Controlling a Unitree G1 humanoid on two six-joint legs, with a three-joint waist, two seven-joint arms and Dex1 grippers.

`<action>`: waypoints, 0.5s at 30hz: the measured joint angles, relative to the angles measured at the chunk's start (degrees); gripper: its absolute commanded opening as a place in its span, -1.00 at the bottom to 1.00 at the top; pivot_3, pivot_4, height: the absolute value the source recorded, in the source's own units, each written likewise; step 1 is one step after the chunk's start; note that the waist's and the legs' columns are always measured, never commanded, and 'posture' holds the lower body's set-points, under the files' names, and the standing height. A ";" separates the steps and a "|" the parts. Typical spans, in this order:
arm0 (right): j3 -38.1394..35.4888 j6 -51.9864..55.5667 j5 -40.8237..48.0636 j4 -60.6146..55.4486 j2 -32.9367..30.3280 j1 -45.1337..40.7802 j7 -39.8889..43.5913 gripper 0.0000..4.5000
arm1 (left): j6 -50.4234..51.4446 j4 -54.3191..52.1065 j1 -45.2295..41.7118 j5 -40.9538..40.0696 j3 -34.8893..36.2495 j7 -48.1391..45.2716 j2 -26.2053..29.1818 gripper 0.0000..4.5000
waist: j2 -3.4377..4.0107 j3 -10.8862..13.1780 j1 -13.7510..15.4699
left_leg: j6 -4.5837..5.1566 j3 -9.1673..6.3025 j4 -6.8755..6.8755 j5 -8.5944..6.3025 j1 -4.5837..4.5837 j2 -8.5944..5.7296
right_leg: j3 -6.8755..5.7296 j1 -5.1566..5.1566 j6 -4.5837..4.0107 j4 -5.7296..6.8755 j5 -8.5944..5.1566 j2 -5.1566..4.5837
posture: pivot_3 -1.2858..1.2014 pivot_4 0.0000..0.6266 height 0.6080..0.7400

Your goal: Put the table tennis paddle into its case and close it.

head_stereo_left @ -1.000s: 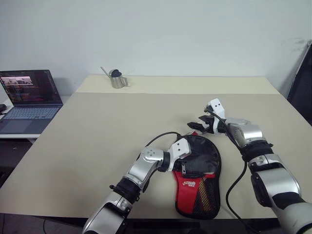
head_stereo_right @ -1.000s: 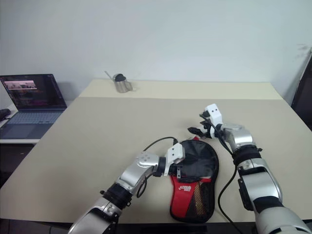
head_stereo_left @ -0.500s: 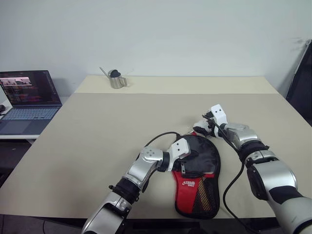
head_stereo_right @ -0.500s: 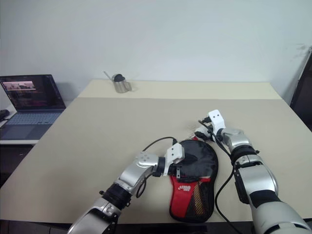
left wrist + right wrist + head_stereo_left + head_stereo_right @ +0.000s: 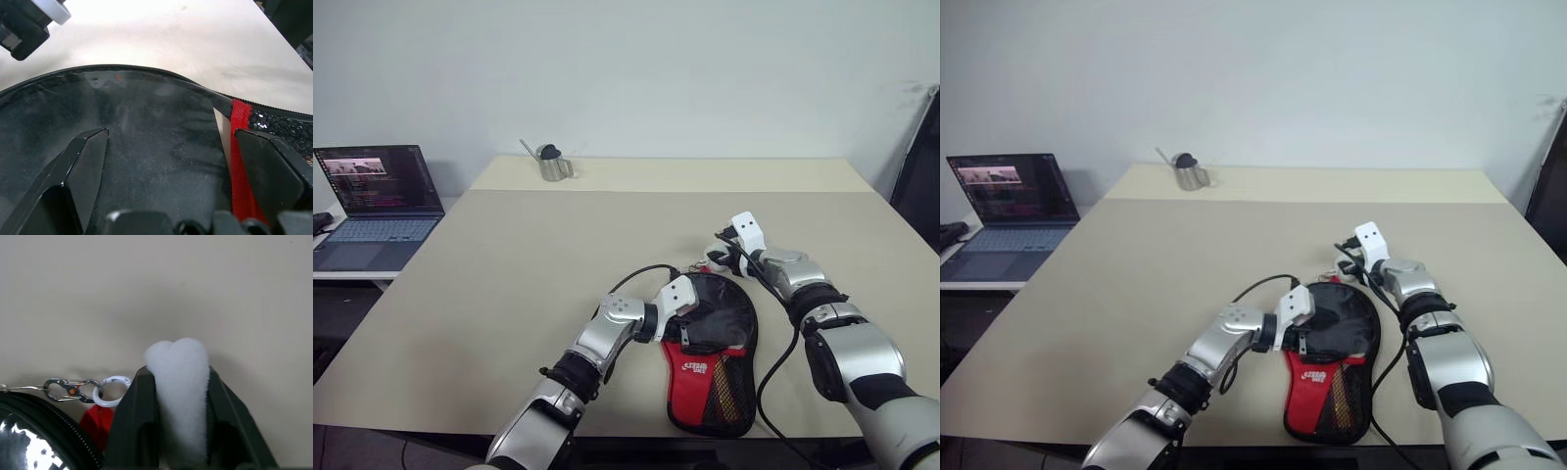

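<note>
The case (image 5: 729, 304) lies flat near the table's front edge, its black round part away from me and its red mesh end (image 5: 703, 380) toward me. My left gripper (image 5: 701, 321) hovers open low over the round black part; in the left wrist view its fingers (image 5: 83, 166) stand wide apart above the glossy black surface (image 5: 156, 127). At the case's far rim my right gripper (image 5: 713, 260) is shut on the white fluffy charm (image 5: 177, 357), which hangs by a ring and clip (image 5: 68, 387) from the zip. I cannot tell the table tennis paddle apart from the case.
A small metal can (image 5: 549, 163) stands at the table's far left. An open laptop (image 5: 377, 196) sits on a lower side desk to the left. Bare beige tabletop (image 5: 558, 245) spreads left and behind the case. Black cables trail from both wrists.
My right gripper has come down to the case's far rim and closed on the white charm. The left gripper stays open over the case.
</note>
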 measured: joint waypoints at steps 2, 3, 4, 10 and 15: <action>-0.01 0.59 -0.31 -0.68 -0.29 0.16 0.47 -0.79 | -0.85 1.11 -0.41 0.20 -0.04 -0.10 -0.08 1.00 | 0.01 0.00 -0.02 | 0.01 0.00 0.00 0.00 0.05 -0.01 | -0.01 0.03 0.05 0.00 0.02 0.00 | 0.03 -0.52 1.00; -0.01 1.08 -0.37 -1.25 -0.61 0.28 0.95 -0.79 | -1.07 1.48 -0.57 0.27 -0.04 -0.15 -0.11 1.00 | 0.02 -0.01 -0.01 | 0.02 0.00 0.01 0.01 0.05 -0.01 | -0.01 0.04 0.07 0.00 0.04 0.00 | 0.03 -0.52 1.00; -0.03 1.44 -0.40 -2.35 -1.10 0.64 1.29 -0.79 | -1.22 1.79 -0.69 0.37 -0.04 -0.22 -0.18 1.00 | 0.03 -0.03 -0.01 | 0.03 0.00 0.01 0.02 0.05 -0.01 | -0.01 0.04 0.08 0.00 0.04 0.00 | 0.03 -0.52 1.00; -0.02 5.02 -0.65 -10.17 -6.50 5.75 2.82 -0.79 | -1.92 2.90 -0.92 0.68 -0.05 -1.31 -0.50 1.00 | 0.05 -0.08 0.13 | 0.04 -0.01 -0.01 0.02 0.01 -0.03 | 0.02 0.05 0.09 -0.05 0.05 -0.01 | 0.03 -0.52 1.00; -0.07 10.58 -0.49 -22.30 -11.89 13.90 4.92 -0.79 | -1.96 3.61 -1.26 0.79 -0.05 -1.91 -0.93 1.00 | 0.14 -0.13 0.23 | 0.04 -0.03 -0.01 0.02 0.00 -0.08 | 0.04 0.06 0.36 -0.07 -0.11 -0.05 | 0.03 -0.52 1.00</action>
